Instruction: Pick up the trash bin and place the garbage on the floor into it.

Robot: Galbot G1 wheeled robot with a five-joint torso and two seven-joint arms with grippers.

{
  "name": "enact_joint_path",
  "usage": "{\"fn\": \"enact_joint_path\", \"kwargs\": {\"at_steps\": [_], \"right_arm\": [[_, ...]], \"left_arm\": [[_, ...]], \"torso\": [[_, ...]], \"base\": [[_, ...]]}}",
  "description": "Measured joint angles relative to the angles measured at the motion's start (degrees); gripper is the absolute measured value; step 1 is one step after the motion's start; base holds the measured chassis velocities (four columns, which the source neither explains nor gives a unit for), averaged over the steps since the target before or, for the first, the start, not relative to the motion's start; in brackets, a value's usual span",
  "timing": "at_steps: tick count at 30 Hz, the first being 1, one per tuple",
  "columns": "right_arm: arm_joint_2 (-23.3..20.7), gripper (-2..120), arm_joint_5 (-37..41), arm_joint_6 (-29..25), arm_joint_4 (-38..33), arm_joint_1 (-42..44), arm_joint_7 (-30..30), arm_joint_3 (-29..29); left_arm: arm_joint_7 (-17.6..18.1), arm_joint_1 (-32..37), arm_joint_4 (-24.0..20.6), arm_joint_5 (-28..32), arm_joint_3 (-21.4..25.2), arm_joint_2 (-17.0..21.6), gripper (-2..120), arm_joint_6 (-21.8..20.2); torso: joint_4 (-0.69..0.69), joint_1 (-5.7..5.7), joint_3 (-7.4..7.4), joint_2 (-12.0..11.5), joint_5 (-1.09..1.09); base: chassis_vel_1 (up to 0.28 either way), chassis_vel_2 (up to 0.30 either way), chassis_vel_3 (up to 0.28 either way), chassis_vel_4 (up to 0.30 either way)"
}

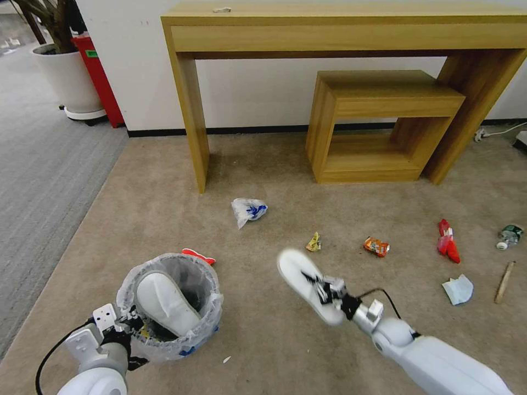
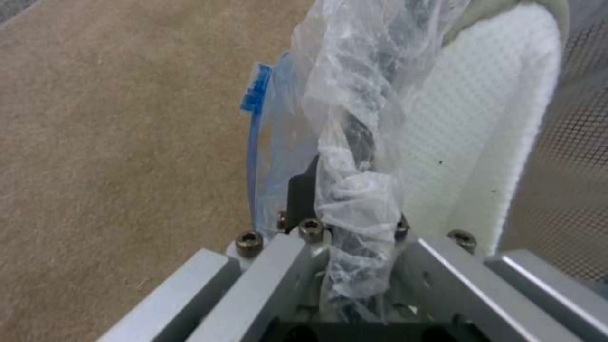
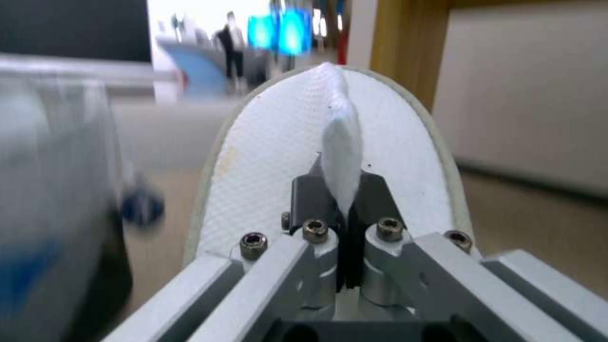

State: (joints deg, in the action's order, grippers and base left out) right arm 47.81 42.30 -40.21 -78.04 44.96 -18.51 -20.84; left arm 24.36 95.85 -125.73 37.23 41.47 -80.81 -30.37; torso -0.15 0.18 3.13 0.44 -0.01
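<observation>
**Second slipper in the air, bin held at the rim**

Lower left of the head view: the left gripper (image 1: 127,325) is clamped on the near rim of the trash bin (image 1: 171,307), and the left wrist view confirms it, fingers (image 2: 303,194) pinching the rim with its crumpled bag liner (image 2: 355,142). One white slipper (image 1: 164,304) already sits inside, leaning against the bin wall, toe up.

Lower centre: the right gripper (image 1: 324,289) has the other slipper (image 1: 307,291) off the beige carpet (image 1: 263,340), just to the right of the bin and apart from it. In the right wrist view the fingers (image 3: 374,190) are pressed together on the slipper's thin upper strap (image 3: 341,156), sole facing away from the camera.

Behind the bin's far rim, a red wrapper (image 1: 198,256) peeks out on the floor. Moving up the frame: a small yellow scrap (image 1: 313,242) at centre, an orange wrapper (image 1: 376,246) to its right, then a red packet (image 1: 447,241). At right, a pale tissue (image 1: 458,289), a wooden stick (image 1: 504,282) beside it, and a small bottle (image 1: 510,236) at the edge.

Farther up, centre: the white-blue plastic bag (image 1: 248,210), lying in front of the wooden console table (image 1: 189,109). A lower wooden bench (image 1: 379,126) is tucked under it at upper right. Upper left, a white planter (image 1: 68,77) on the grey carpet.
</observation>
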Motion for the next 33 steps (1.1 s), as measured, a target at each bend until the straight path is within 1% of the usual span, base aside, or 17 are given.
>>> {"fn": "enact_joint_path", "kwargs": {"at_steps": [1,2,5,6,10,11,13,14,16,17,20,21,23,24,28,31,33], "right_arm": [[-0.35,0,0.58,0.24,-2.64,-1.14,0.55,-0.01],[-0.35,0,0.58,0.24,-2.64,-1.14,0.55,-0.01],[-1.09,0,2.01,1.07,-9.84,-5.38,2.41,-1.37],[-1.09,0,2.01,1.07,-9.84,-5.38,2.41,-1.37],[-1.03,0,2.16,2.01,-16.40,-9.45,3.75,-3.47],[-1.03,0,2.16,2.01,-16.40,-9.45,3.75,-3.47],[-0.34,0,2.08,2.53,-19.27,-11.64,4.03,-5.17],[-0.34,0,2.08,2.53,-19.27,-11.64,4.03,-5.17],[1.07,0,1.64,2.95,-21.95,-14.34,4.35,-8.11],[1.07,0,1.64,2.95,-21.95,-14.34,4.35,-8.11],[2.67,0,1.18,3.04,-23.61,-17.74,4.57,-12.56],[2.67,0,1.18,3.04,-23.61,-17.74,4.57,-12.56],[3.75,0,1.10,3.00,-23.62,-19.94,4.68,-15.43],[3.75,0,1.10,3.00,-23.62,-19.94,4.68,-15.43],[6.61,0,0.70,2.59,-22.13,-24.01,4.94,-21.15],[7.50,0,0.50,2.42,-21.28,-24.83,5.08,-22.36],[10.06,0,-0.14,1.96,-18.86,-26.52,5.34,-25.06]], "left_arm": [[-0.03,0.16,-0.30,-0.03,-0.08,0.00,0,-0.04],[-0.03,0.16,-0.30,-0.03,-0.08,0.00,0,-0.04],[-0.03,0.71,-1.14,-0.16,-0.08,0.00,0,-0.15],[-0.03,0.71,-1.14,-0.16,-0.08,0.00,0,-0.15],[-0.08,1.56,-2.20,-0.20,-0.03,0.16,0,-0.22],[-0.08,1.56,-2.20,-0.20,-0.03,0.16,0,-0.22],[-0.09,1.86,-2.68,-0.24,-0.07,0.15,0,-0.31],[-0.09,1.86,-2.68,-0.24,-0.07,0.15,0,-0.31],[-0.12,2.13,-3.00,-0.45,-0.19,-0.11,0,-0.38],[-0.12,2.13,-3.00,-0.45,-0.19,-0.11,0,-0.38],[-0.18,2.56,-3.56,-0.74,-0.19,-0.45,0,-0.38],[-0.18,2.56,-3.56,-0.74,-0.19,-0.45,0,-0.38],[-0.17,2.69,-3.92,-0.81,-0.14,-0.61,0,-0.41],[-0.17,2.69,-3.92,-0.81,-0.14,-0.61,0,-0.41],[-0.19,3.06,-4.85,-0.83,-0.12,-0.94,0,-0.60],[-0.19,3.20,-5.06,-0.84,-0.11,-1.00,0,-0.62],[-0.19,3.62,-5.58,-0.87,-0.11,-1.12,0,-0.65]], "torso": [[0.01,0.00,0.00,0.00,0.01],[0.01,0.00,0.00,0.00,0.01],[0.01,0.00,0.00,0.00,0.00],[0.01,0.00,0.00,0.00,0.00],[0.01,0.00,0.00,0.00,0.00],[0.01,0.00,0.00,0.00,0.00],[0.00,0.00,0.00,0.00,0.00],[0.00,0.00,0.00,0.00,0.00],[0.01,0.00,0.00,0.00,0.00],[0.01,0.00,0.00,0.00,0.00],[0.01,0.00,0.00,0.00,0.01],[0.01,0.00,0.00,0.00,0.01],[0.00,0.00,0.00,0.00,0.00],[0.00,0.00,0.00,0.00,0.00],[0.00,0.00,0.00,0.00,0.00],[0.00,0.00,0.00,0.00,0.00],[0.00,0.00,0.00,0.00,0.00]], "base": [[0.000,0.000,0.000,0.000],[0.000,0.000,0.000,0.000],[0.000,0.000,0.000,0.000],[0.000,0.000,0.000,0.000],[0.000,0.000,0.000,0.000],[0.000,0.000,0.000,0.000],[0.000,0.000,0.000,0.000],[0.000,0.000,0.000,0.000],[0.000,0.000,0.000,0.000],[0.000,0.000,0.000,0.000],[0.000,0.000,0.000,0.000],[0.000,0.000,0.000,0.000],[0.000,0.000,0.000,0.000],[0.000,0.000,0.000,0.000],[0.000,0.000,0.000,0.000],[0.000,0.000,0.000,0.000],[0.000,0.000,0.000,0.000]]}}
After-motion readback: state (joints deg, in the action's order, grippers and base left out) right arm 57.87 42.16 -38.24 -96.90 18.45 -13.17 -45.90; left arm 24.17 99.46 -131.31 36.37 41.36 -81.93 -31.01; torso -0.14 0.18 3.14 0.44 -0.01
